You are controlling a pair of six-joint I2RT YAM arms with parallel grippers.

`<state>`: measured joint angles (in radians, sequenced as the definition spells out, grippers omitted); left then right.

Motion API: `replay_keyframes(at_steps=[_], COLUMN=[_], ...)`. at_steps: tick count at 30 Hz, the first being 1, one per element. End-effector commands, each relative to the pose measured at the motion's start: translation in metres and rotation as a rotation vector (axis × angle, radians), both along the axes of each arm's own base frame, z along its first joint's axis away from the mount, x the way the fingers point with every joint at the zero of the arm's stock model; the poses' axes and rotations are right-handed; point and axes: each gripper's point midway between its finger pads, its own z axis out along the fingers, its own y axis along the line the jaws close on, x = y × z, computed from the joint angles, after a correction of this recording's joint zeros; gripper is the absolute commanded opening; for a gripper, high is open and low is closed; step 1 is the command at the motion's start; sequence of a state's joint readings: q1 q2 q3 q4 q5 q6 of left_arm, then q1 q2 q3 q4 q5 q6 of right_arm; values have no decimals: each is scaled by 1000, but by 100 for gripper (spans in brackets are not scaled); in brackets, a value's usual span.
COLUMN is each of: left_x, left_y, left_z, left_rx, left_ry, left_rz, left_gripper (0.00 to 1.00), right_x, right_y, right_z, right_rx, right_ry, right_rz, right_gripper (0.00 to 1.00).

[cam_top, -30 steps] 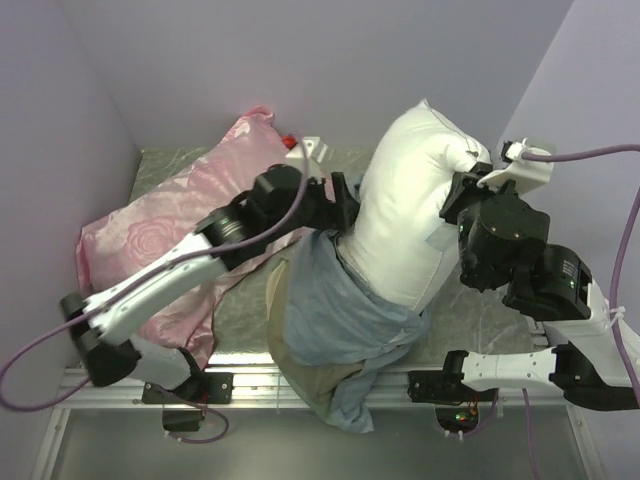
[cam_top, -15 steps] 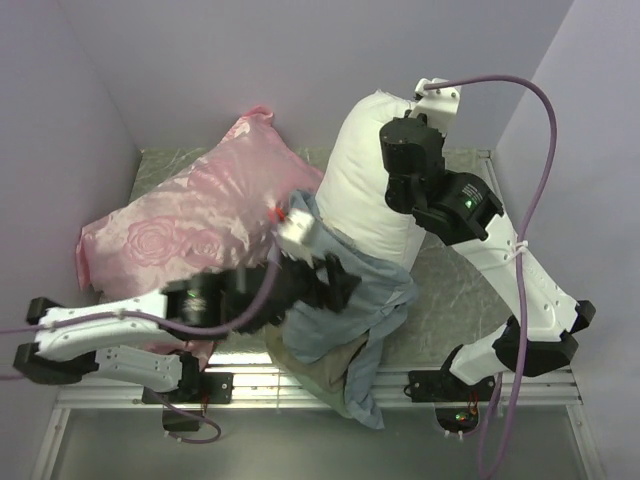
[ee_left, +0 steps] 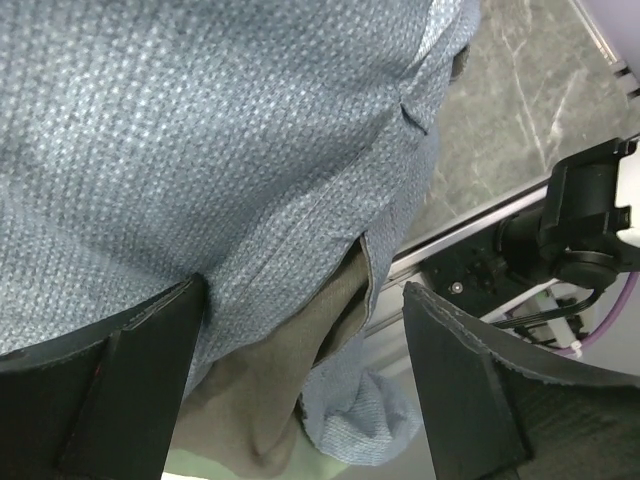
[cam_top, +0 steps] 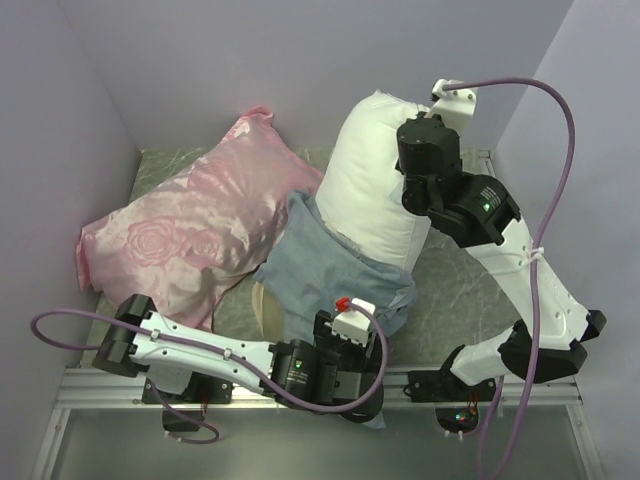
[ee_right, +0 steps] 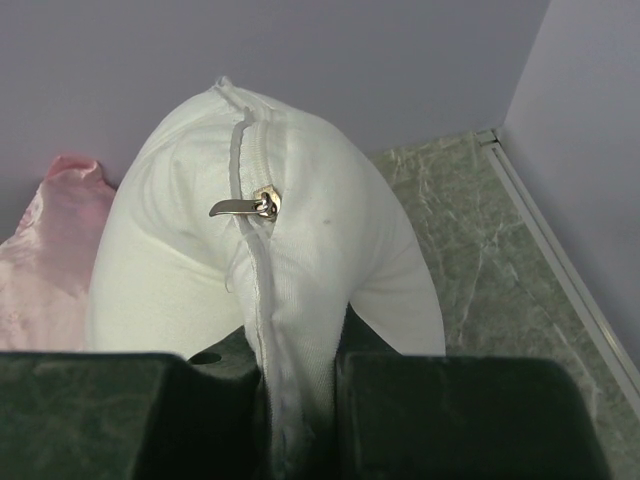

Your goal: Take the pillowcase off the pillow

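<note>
Poking from pillowcase (cam_top: 330, 275), white pillow (cam_top: 370, 185).

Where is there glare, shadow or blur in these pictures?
Top external view: evenly lit and sharp, with soft sheen on the pink satin pillow. Left wrist view: the pillowcase weave is crisp; the left gripper's fingers are dark. Right wrist view: the pillow is sharp, its zipper pull glints; the right gripper's fingers look dark and soft.
</note>
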<state>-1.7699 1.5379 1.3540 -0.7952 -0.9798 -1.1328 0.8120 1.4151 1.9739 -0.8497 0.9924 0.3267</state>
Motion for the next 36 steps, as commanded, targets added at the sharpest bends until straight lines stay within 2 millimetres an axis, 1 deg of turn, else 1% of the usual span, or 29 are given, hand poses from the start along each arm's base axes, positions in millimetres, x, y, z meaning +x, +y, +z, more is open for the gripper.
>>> replay_keyframes(at_steps=[1, 2, 3, 5, 6, 7, 8, 9, 10, 11, 12, 14, 15, 17, 20, 21, 23, 24, 25, 26, 27, 28, 29, 31, 32, 33, 34, 35, 36], left_x=[-4, -5, -6, -6, -16, -21, -27, -35, -38, -41, -48, -53, -54, -47, -43, -43, -42, -44, -42, -38, -37, -35, -27, -18, -14, -10, -8, -8, -9], left_y=[-10, -11, -14, -18, -21, -21, -23, -24, -25, -28, -31, -25, -25, -18, -20, -19, -28, -30, -32, -34, -36, -36, -34, -30, -29, -25, -26, -26, -25], left_z=[23, 17, 17, 12, 20, 26, 27, 35, 36, 31, 40, 41, 44, 37, 31, 24, 18, 13, 11, 14, 8, 6, 1, -4, -2, -5, -7, -7, -11], left_rx=[-111, -96, -92, -70, -81, -97, -95, -98, -91, -71, -95, -64, -84, -44, -38, -19, -45, -26, -33, -56, -60, -66, -58, -42, -47, -22, -14, -10, 5], left_ry=[3, 5, 4, 0, -2, -18, -24, -19, -17, -12, -2, -23, -7, -25, -16, -16, -3, -6, 1, 12, 17, 27, 29, 20, 19, 10, 6, 4, 7], left_rz=[31, 32, 28, 29, 11, 14, 6, -5, -8, -14, -16, -16, -2, 22, 27, 18, 2, -28, -36, -37, -48, -47, -31, -1, 20, 30, 39, 39, 38], left_gripper=[85, 84, 84, 76, 74, 75, 75, 75, 76, 75, 75, 76, 76, 78, 83, 84, 83, 83, 81, 79, 78, 76, 75, 74, 74, 70, 63, 52, 32], right_x=[-9, -10, -12, -13, -14, -15, -16, -16, -16, -17, -17, -17, -18, -19, -20, -20, -21, -20, -21, -21, -21, -21, -21, -20, -21, -21, -21, -21, -21], right_y=[-3, -3, -3, -5, -6, -7, -7, -9, -9, -9, -8, -8, -10, -8, -8, -9, -9, -9, -9, -7, -7, -8, -7, -5, -5, -5, -5, -7, -8], right_z=[11, 11, 13, 13, 13, 14, 14, 14, 15, 15, 15, 14, 15, 15, 17, 18, 21, 21, 22, 24, 25, 25, 26, 25, 25, 25, 26, 26, 27], right_rx=[71, 75, 85, 87, 93, 93, 89, 91, 92, 92, 96, 91, 94, 105, 114, 117, 123, 123, 125, 130, 132, 131, 133, 138, 143, 144, 143, 138, 135], right_ry=[-31, -30, -34, -33, -35, -36, -36, -38, -39, -38, -38, -35, -39, -41, -44, -45, -51, -50, -52, -55, -55, -54, -54, -54, -55, -55, -57, -58, -62], right_rz=[30, 32, 37, 37, 37, 36, 35, 34, 36, 35, 39, 38, 37, 47, 55, 53, 56, 58, 59, 64, 65, 63, 66, 73, 74, 74, 74, 69, 64], right_gripper=[0, 0, 0, 0, 0, 0, 0, 0, 0, 0, 0, 0, 0, 0, 0, 0, 0, 0, 0, 0, 0, 0, 0, 0, 0, 0, 0, 0, 0])
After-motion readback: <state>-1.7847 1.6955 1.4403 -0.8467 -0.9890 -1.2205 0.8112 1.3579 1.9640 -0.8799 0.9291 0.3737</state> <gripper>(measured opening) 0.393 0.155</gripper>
